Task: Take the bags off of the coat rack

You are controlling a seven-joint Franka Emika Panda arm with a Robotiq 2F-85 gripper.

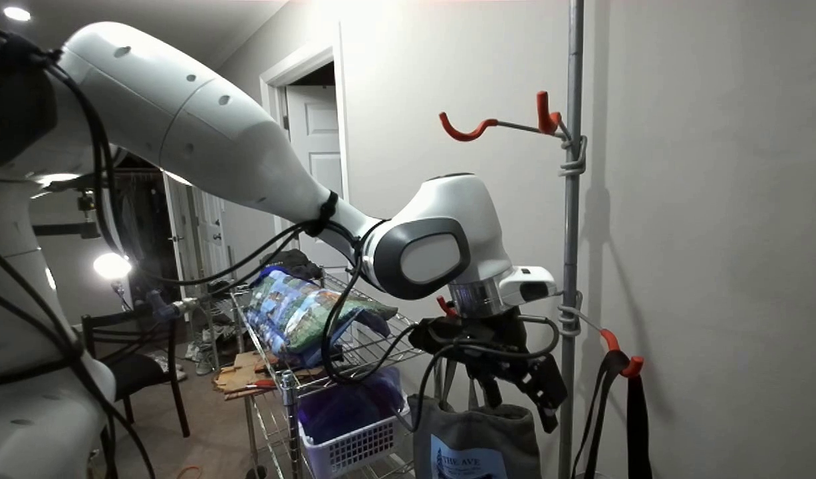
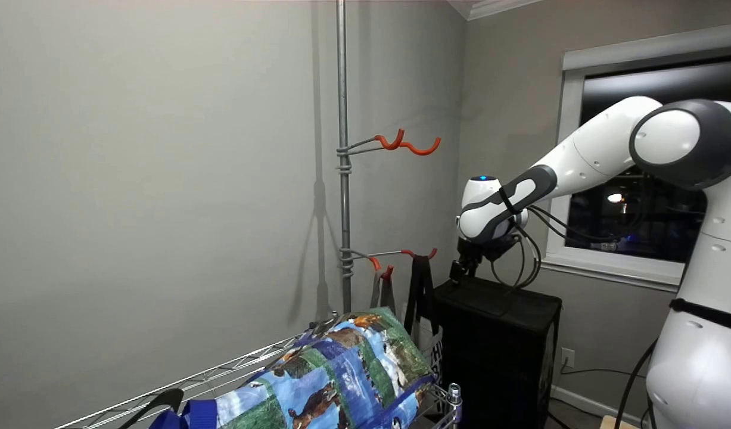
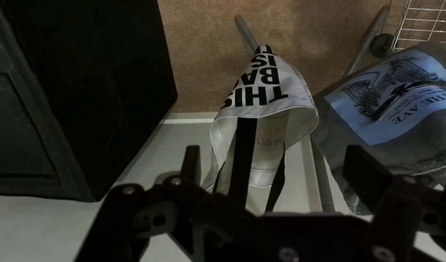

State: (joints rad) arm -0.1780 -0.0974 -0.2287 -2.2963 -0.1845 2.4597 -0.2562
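The coat rack is a grey pole (image 1: 572,226) with red-tipped hooks; it also shows in an exterior view (image 2: 344,202). The upper hooks (image 1: 547,116) are bare. A grey bag (image 1: 474,432) hangs from a lower hook, its straps (image 2: 384,290) over it; it lies right in the wrist view (image 3: 422,145). A white bag with black lettering (image 3: 259,91) hangs by black straps (image 1: 637,426) from another lower hook (image 2: 434,252). My gripper (image 1: 522,402) is open and empty, pointing down; in the wrist view (image 3: 272,156) the black straps show between its fingers, farther off.
A tall black box (image 2: 496,339) stands beneath the gripper in that view, and left in the wrist view (image 3: 92,72). A wire shelf (image 1: 289,399) holds a patterned blue bag (image 1: 308,306) and a white basket (image 1: 358,446). A wall (image 2: 162,179) stands behind the pole.
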